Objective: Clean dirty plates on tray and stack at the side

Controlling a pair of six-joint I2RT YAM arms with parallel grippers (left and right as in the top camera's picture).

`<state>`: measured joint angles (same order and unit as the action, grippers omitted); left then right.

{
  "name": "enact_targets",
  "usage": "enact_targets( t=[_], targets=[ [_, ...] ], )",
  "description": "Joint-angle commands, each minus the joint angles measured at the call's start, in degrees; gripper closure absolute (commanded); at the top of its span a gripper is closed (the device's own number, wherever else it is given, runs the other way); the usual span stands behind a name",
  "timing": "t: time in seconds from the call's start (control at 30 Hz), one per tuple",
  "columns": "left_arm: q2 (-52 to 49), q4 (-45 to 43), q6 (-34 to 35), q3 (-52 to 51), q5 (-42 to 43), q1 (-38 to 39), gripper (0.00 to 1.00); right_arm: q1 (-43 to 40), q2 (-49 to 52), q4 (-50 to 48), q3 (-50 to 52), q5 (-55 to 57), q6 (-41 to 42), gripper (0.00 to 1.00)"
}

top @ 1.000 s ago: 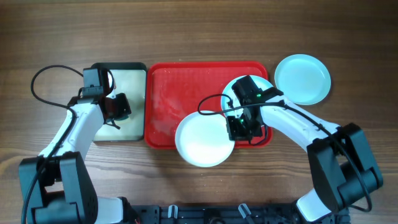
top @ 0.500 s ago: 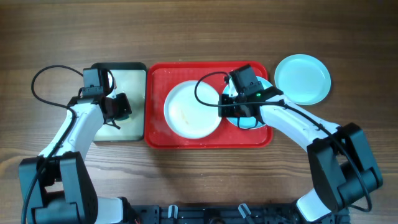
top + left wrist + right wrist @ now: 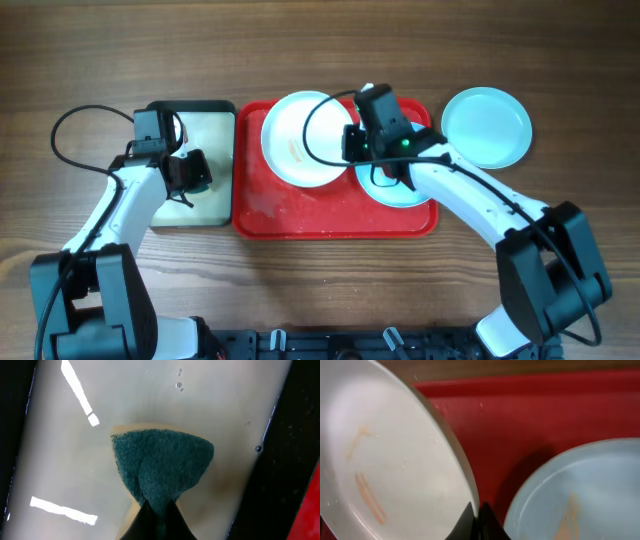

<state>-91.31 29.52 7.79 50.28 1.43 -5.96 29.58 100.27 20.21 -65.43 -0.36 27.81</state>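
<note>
Here, in the overhead view, the red tray (image 3: 290, 212) is lying in the middle of the counter (image 3: 80, 60). The right fingers (image 3: 352, 148) are pinching the right edge of the white plate (image 3: 300, 140), which is sitting over the far left part of the tray, its far side reaching past the tray's rim. A light-blue plate (image 3: 398, 190) is lying on the right part of the tray, partly under the right arm. A second light-blue plate (image 3: 487, 127) is resting on the counter just beside the tray's right end. On the left, a small dark-rimmed tray (image 3: 208, 125) is touching the red tray, and the left fingers (image 3: 188, 178) are hanging over it.

In the left wrist view, the left fingers (image 3: 157, 520) are standing narrow, holding a green sponge (image 3: 160, 465) over the pale liquid (image 3: 60, 460) in the small tray.

In the right wrist view, the right fingers (image 3: 477, 522) are closing tightly on the rim of the white plate (image 3: 385, 460), which is carrying orange smears (image 3: 367, 497). The light-blue plate (image 3: 570, 500) is lying beside it on the red tray (image 3: 510, 425) and is showing an orange smear too.
</note>
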Motion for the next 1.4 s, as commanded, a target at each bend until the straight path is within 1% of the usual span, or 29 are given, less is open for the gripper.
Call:
enact_targets(
  t=[0.0,0.1,0.33,0.63,0.67,0.7,0.73,0.77,0.83,0.87,0.9,0.97,1.03,1.1,1.17,1.27,1.33,1.37],
  targets=[
    [-0.3,-0.2,0.4,-0.3,0.7,-0.2,0.96,0.0,-0.2,2.8,-5.5,3.0,-0.8,0.96],
    [-0.3,-0.2,0.4,-0.3,0.7,-0.2,0.96,0.4,0.5,3.5,-5.6,2.7,-0.6,0.96],
    [-0.3,-0.2,0.4,-0.3,0.7,-0.2,0.96,1.2,6.3,2.3,-5.6,1.5,-0.7,0.96],
    [-0.3,-0.2,0.4,-0.3,0.7,-0.2,0.96,2.7,8.8,1.3,-5.6,1.4,-0.6,0.95],
    [-0.3,-0.2,0.4,-0.3,0.7,-0.2,0.96,2.9,9.0,1.3,-5.6,1.2,-0.7,0.91],
    [-0.3,-0.2,0.4,-0.3,0.7,-0.2,0.96,3.0,9.1,1.5,-5.6,0.9,-0.7,0.84],
    [-0.3,-0.2,0.4,-0.3,0.7,-0.2,0.96,3.0,9.1,1.5,-5.6,0.8,-0.9,0.75],
    [-0.3,-0.2,0.4,-0.3,0.7,-0.2,0.96,3.0,9.0,1.4,-5.7,0.8,-2.1,0.64],
    [-0.3,-0.2,0.4,-0.3,0.7,-0.2,0.96,2.6,8.8,2.7,-7.4,0.8,-8.3,0.56],
    [-0.3,-0.2,0.4,-0.3,0.7,-0.2,0.96,2.4,8.8,4.3,-9.2,0.8,-10.6,0.55],
    [-0.3,-0.2,0.4,-0.3,0.7,-0.2,0.96,2.1,8.8,7.5,-13.4,0.8,-13.9,0.55],
    [-0.3,-0.2,0.4,-0.3,0.7,-0.2,0.96,1.9,8.8,10.6,-18.5,0.8,-17.7,0.55],
    [-0.3,-0.2,0.4,-0.3,0.7,-0.2,0.96,1.8,9.0,12.2,-22.8,0.8,-20.7,0.55],
    [-0.3,-0.2,0.4,-0.3,0.7,-0.2,0.96,1.8,9.0,11.6,-24.9,0.9,-22.3,0.55],
    [-0.3,-0.1,0.4,-0.3,0.7,-0.2,0.96,1.7,9.2,10.6,-24.9,1.0,-22.4,0.55],
    [-0.3,0.2,0.4,-0.3,0.7,-0.2,0.96,1.4,11.1,10.9,-24.8,1.1,-20.5,0.55],
    [-0.3,0.2,0.4,-0.3,0.7,-0.2,0.96,1.1,13.5,12.7,-24.7,1.3,-16.7,0.55],
    [-0.3,0.2,0.4,-0.3,0.7,-0.2,0.96,1.1,14.5,14.1,-24.7,1.3,-14.9,0.59]
  ],
)
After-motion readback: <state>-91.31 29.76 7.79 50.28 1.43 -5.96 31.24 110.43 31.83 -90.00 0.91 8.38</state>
